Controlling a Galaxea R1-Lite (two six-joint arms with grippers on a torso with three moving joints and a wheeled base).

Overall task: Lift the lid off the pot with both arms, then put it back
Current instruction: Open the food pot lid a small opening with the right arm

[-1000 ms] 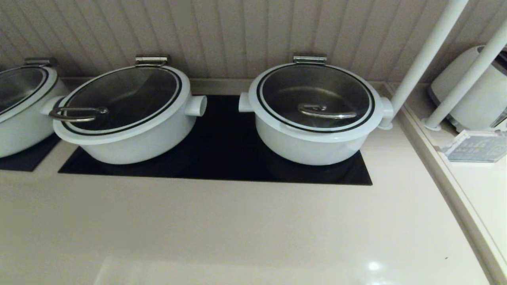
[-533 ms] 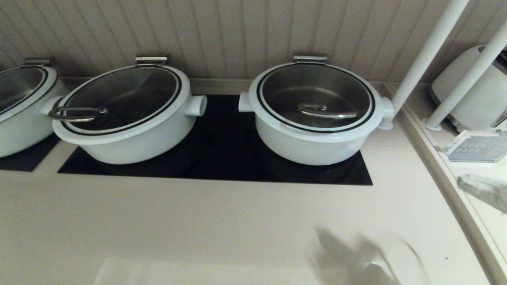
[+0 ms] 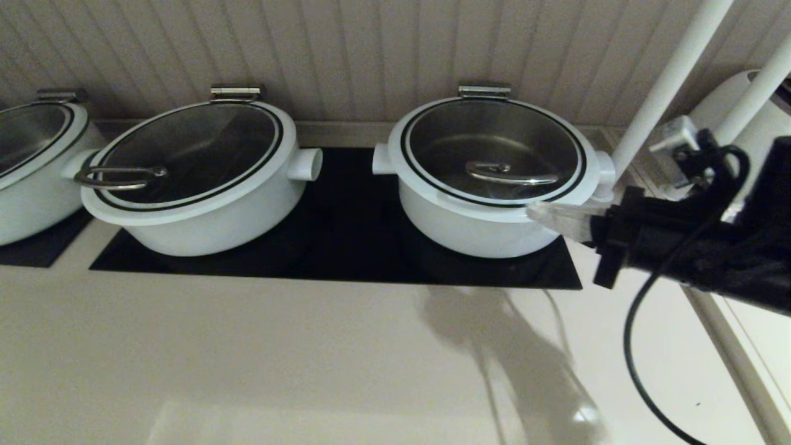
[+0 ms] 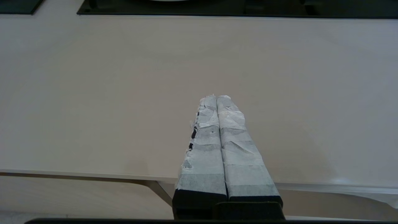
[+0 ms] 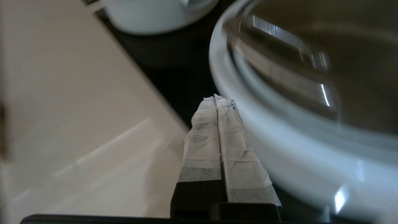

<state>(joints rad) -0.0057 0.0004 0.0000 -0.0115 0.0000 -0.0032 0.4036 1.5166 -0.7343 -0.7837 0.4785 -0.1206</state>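
Observation:
The pot [image 3: 482, 228] is the right white one on the black cooktop, with stub handles on two sides. Its glass lid [image 3: 494, 139] lies closed on it, with a steel hinge [image 3: 484, 91] at the back and a curved bar handle [image 3: 511, 174] inside the glass. My right gripper [image 3: 532, 212] is shut and empty, reaching in from the right, its tip at the pot's front right rim. In the right wrist view the gripper [image 5: 217, 98] points along the lid's white rim [image 5: 279, 124]. My left gripper [image 4: 216, 97] is shut and empty, low over the counter's front edge, out of the head view.
A similar white pot [image 3: 204, 210] with an overhanging loop handle [image 3: 114, 177] stands to the left, and a third [image 3: 31, 161] at the far left. White posts [image 3: 667, 80] and a white appliance [image 3: 741, 105] stand at the right. The beige counter [image 3: 309, 358] lies in front.
My right arm has swung in from the lower right and now reaches the pot's front right rim. Its shadow has moved onto the counter. The pots and lids have not moved.

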